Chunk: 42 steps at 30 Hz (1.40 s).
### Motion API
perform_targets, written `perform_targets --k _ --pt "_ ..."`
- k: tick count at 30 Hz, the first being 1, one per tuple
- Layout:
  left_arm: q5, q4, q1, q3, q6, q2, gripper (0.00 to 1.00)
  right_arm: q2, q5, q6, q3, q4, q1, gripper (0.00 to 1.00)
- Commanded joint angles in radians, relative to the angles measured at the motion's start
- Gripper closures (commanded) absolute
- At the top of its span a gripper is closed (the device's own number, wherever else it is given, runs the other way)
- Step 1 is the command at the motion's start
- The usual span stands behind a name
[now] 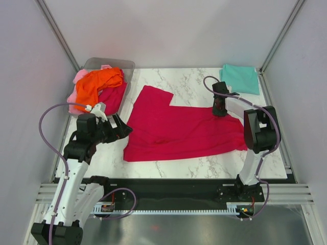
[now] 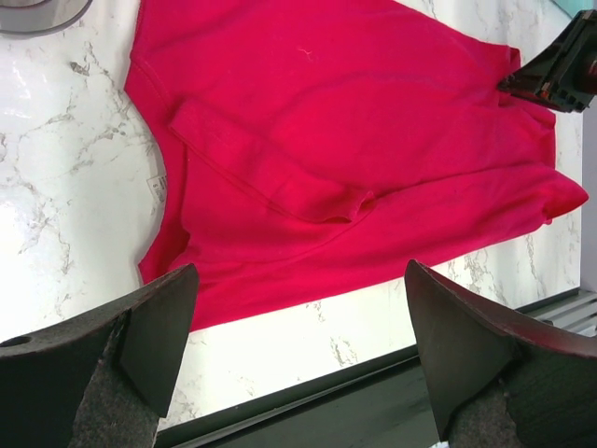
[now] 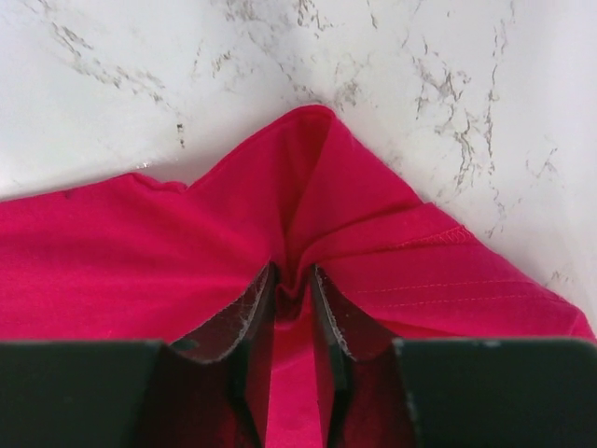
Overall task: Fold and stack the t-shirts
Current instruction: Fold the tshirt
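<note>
Right pincer [image 1: 219,108], seen overhead, is letting go of the far edge of the crimson-magenta t-shirt [image 1: 179,130], which lies flat on the bench [image 1: 189,84]; left wrist: left pincer [image 2: 298,280] spread above its near edge; right wrist: cloth bunched between fingers [image 3: 244,322], but being released, probably needing a left grasp next.

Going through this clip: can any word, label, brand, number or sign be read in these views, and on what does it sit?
No text is legible in any view.
A pale tag at the edge of the crimson t-shirt, left wrist view: marks too small to read.
No print shows on the orange t-shirt, the teal t-shirt or the clear bin.
</note>
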Motion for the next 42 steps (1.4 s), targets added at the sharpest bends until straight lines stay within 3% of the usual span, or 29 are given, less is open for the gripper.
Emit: perform_targets --k 1,6,10,12,22,28,39,42 --pt "-0.018 0.019 0.001 -0.004 0.036 -0.024 0.01 -0.046 0.015 -0.003 -0.042 0.025 0.002 0.71" --pt "-0.019 0.019 0.001 -0.004 0.036 -0.022 0.01 -0.081 0.020 0.011 -0.075 0.057 0.001 0.69" --pt "-0.022 0.020 0.001 -0.006 0.036 -0.030 0.01 -0.121 -0.012 0.014 -0.115 0.099 -0.005 0.55" --pt "-0.027 0.020 0.001 -0.006 0.036 -0.035 0.01 -0.148 -0.024 0.014 -0.128 0.123 -0.016 0.55" --pt "-0.030 0.020 0.001 -0.006 0.034 -0.033 0.01 -0.155 -0.093 0.016 -0.157 0.172 -0.047 0.69" --pt "-0.030 0.020 0.001 -0.007 0.033 -0.032 0.01 -0.125 -0.121 0.017 -0.151 0.191 -0.047 0.68" --pt "-0.030 0.020 0.001 -0.009 0.034 -0.024 0.01 -0.089 -0.146 0.023 -0.172 0.224 -0.056 0.76" --pt "-0.033 0.020 0.001 -0.007 0.034 -0.024 0.01 -0.096 -0.147 0.025 -0.181 0.231 -0.059 0.84"
